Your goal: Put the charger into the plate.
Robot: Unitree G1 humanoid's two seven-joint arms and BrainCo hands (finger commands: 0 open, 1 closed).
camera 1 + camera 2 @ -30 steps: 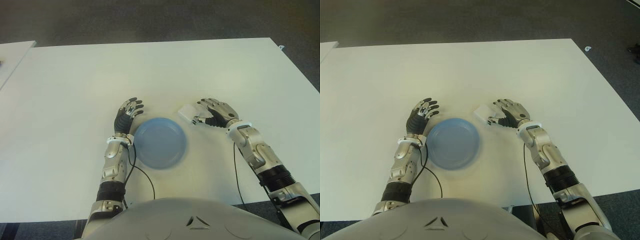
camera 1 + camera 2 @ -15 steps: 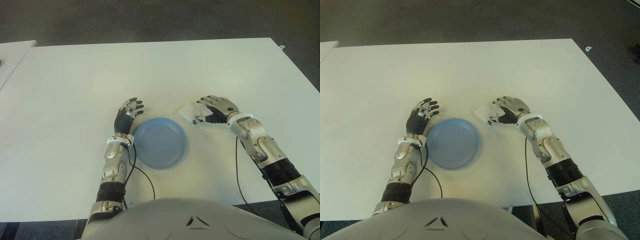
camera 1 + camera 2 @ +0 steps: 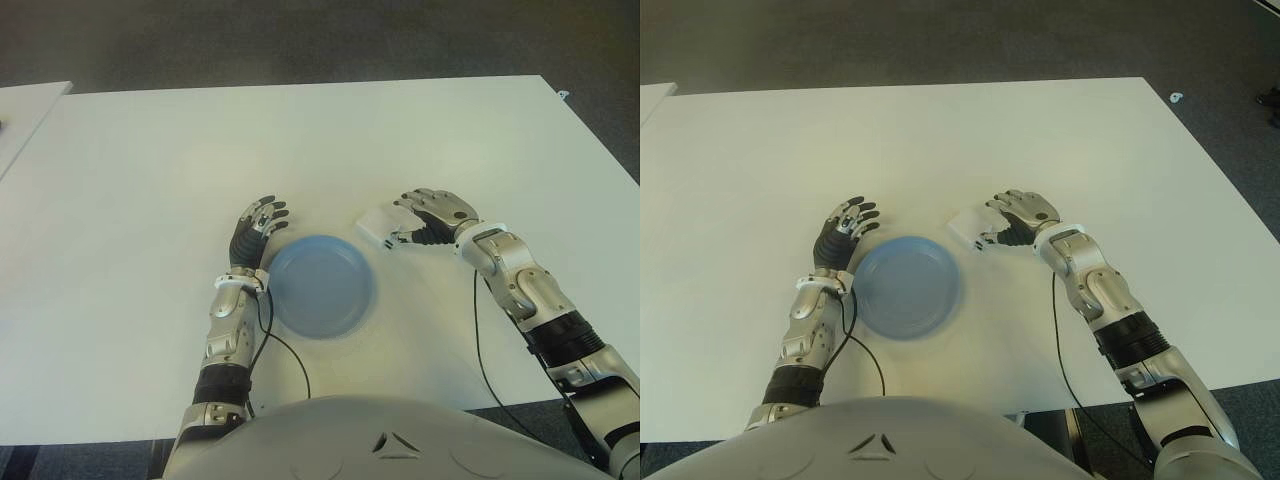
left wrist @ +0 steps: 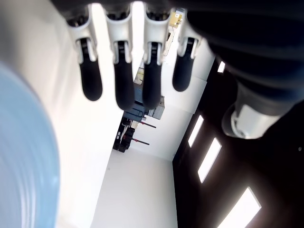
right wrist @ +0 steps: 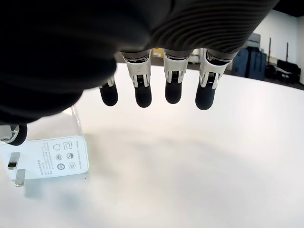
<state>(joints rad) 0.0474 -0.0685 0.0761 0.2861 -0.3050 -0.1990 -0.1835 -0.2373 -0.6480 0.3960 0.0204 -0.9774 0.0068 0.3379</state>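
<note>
A: What stands on the left side of the white table (image 3: pixel 150 160)?

B: The left hand (image 3: pixel 256 228). It shows just beside the left rim of the plate (image 3: pixel 322 285), with its dark fingers stretched out and loose, and it holds nothing.

A: And the plate, what is in it?

B: Nothing. It is a round, shallow, light blue plate with a smooth and a little shiny surface, and a raised rim goes around it.

A: Where is the charger (image 3: pixel 378 225)?

B: It lies flat on the table, to the right of the plate and a little farther from the robot, near the rim but apart from it. It is a white, boxy block with rounded edges. In the right wrist view its face has small grey printed signs, and two flat metal pins (image 5: pixel 15 169) stick out.

A: And the right hand (image 3: pixel 432 217)?

B: It is just right of the charger. The thumb tip is at the charger's edge, and the four fingers (image 5: pixel 142 93) hang bent above the table without closing on anything.
</note>
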